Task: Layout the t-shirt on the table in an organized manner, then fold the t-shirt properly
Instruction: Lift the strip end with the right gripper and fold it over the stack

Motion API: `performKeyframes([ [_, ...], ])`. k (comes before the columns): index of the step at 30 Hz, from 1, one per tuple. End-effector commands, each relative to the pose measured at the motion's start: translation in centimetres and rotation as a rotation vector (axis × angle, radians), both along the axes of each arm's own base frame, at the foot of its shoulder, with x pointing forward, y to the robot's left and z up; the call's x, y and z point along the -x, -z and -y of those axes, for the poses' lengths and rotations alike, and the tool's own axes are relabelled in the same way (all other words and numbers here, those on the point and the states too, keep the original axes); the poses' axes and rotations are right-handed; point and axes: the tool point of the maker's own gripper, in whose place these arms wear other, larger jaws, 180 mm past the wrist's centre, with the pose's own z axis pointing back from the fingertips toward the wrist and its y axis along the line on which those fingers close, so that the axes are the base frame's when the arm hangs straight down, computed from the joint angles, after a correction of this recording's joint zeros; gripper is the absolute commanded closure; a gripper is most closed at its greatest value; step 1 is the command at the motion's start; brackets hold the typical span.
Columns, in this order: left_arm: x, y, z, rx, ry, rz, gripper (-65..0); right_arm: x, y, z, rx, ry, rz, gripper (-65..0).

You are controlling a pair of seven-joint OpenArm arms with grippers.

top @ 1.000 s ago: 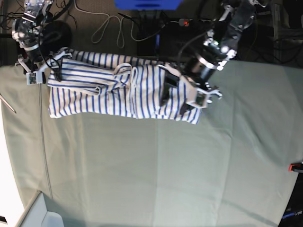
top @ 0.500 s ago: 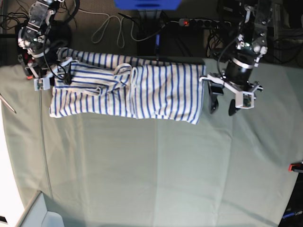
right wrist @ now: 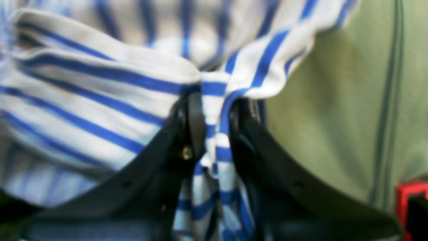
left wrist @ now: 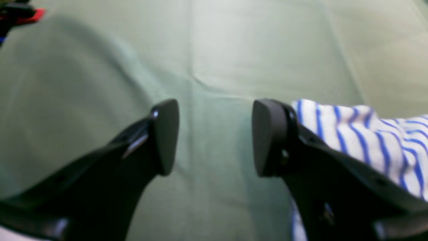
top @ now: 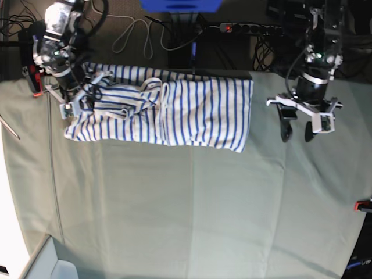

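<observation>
left hand (left wrist: 214,137) open over table (left wrist: 234,50), t-shirt (left wrist: 367,134) beside

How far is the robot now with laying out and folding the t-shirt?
Done: much; the t-shirt lies folded in a band near the table far edge, its right part flat. In hand: the right end effector pinches a fold of the fabric; the left end effector hangs open beside the shirt. Left: folding the left end over toward the right part, and finishing.

Beyond the far edge lies a dark floor (top: 145,52) strewn with black cables, a looped white cord (top: 135,36) among them. A blue object (top: 181,5) sits at the top centre, beside a power strip (top: 238,27) with a red light. Bright white glare washes the lower left corner
</observation>
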Motion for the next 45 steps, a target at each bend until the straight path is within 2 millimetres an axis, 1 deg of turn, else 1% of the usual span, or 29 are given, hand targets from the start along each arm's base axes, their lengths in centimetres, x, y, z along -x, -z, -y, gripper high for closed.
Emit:
performKeyframes([
  [1, -0.4, -1.6, -1.3, -0.018, -0.022, 0.057, -34.2, -1.6, -2.4, -0.7, -0.015, -0.018, 0.087, 0.0],
  [2, -0.2, -1.8, -2.2, -0.027, -0.045, 0.058, -34.2, -1.7, -3.0, -0.8, -0.001, -0.023, 0.089, 0.0],
  [4, -0.2, -2.6, -3.8, -0.046, -0.082, 0.079, -34.2, -2.2, -4.6, -0.8, 0.053, -0.026, 0.091, 0.0],
  [5, -0.3, -3.2, -4.5, -0.055, -0.099, 0.092, -34.2, -2.4, -5.3, -1.3, 0.081, -0.038, 0.091, 0.0],
  [8, 0.1, -3.9, -6.6, -0.079, -0.148, 0.103, -34.2, -3.4, -7.4, -2.3, 0.18, -0.113, 0.125, 0.0],
  [11, 0.2, -4.6, -8.0, -0.096, -0.181, 0.119, -34.2, -3.9, -8.9, -4.7, 0.237, -0.204, 0.157, 0.0],
  [15, 0.7, -5.8, -10.0, -0.122, -0.228, 0.142, -34.2, -2.6, -9.3, -8.6, 0.258, -0.328, 0.162, 0.0],
  [16, 0.8, -5.9, -10.4, -0.127, -0.237, 0.144, -34.2, -2.2, -9.3, -9.2, 0.257, -0.348, 0.16, 0.0],
  [19, 1.6, -6.2, -11.7, -0.146, -0.268, 0.142, -34.2, -0.7, -8.8, -11.2, 0.269, -0.419, 0.135, 0.0],
  [21, 1.8, -6.4, -12.3, -0.153, -0.284, 0.144, -34.2, 0.5, -8.3, -13.5, 0.265, -0.489, 0.12, 0.0],
  [23, 1.9, -6.5, -12.5, -0.155, -0.289, 0.144, -34.2, 1.2, -8.4, -15.7, 0.244, -0.549, 0.127, 0.0],
  [25, 2.2, -6.6, -13.0, -0.161, -0.299, 0.145, -34.2, 1.5, -8.9, -18.1, 0.214, -0.603, 0.152, 0.0],
  [27, 2.5, -6.3, -13.0, -0.163, -0.298, 0.133, -34.2, 1.5, -9.5, -20.0, 0.193, -0.633, 0.178, 0.0],
  [30, 2.8, -6.6, -12.7, -0.168, -0.289, 0.136, -34.2, 0.4, -10.6, -22.2, 0.204, -0.665, 0.211, 0.0],
  [32, 3.1, -6.6, -12.5, -0.171, -0.284, 0.131, -34.2, -0.6, -10.7, -23.3, 0.228, -0.697, 0.208, 0.0],
  [34, 3.0, -7.0, -12.3, -0.174, -0.278, 0.14, -34.2, -1.7, -10.3, -24.5, 0.262, -0.74, 0.198, 0.0],
  [37, 4.1, -6.4, -12.2, -0.182, -0.272, 0.111, -34.2, -3.0, -9.8, -26.1, 0.273, -0.796, 0.186, 0.0],
  [38, 4.3, -6.6, -12.1, -0.184, -0.267, 0.112, -34.2, -3.5, -9.8, -26.4, 0.269, -0.801, 0.186, 0.0],
  [42, 5.4, -6.6, -13.0, -0.203, -0.288, 0.094, -34.2, -5.2, -9.3, -27.1, 0.256, -0.821, 0.172, 0.0],
  [43, 5.6, -6.6, -13.2, -0.208, -0.294, 0.093, -34.2, -5.4, -9.2, -27.2, 0.257, -0.825, 0.172, 0.0],
  [45, 6.5, -6.3, -13.7, -0.207, -0.32, 0.079, -34.2, -5.6, -9.3, -27.4, 0.256, -0.833, 0.178, 0.0],
])
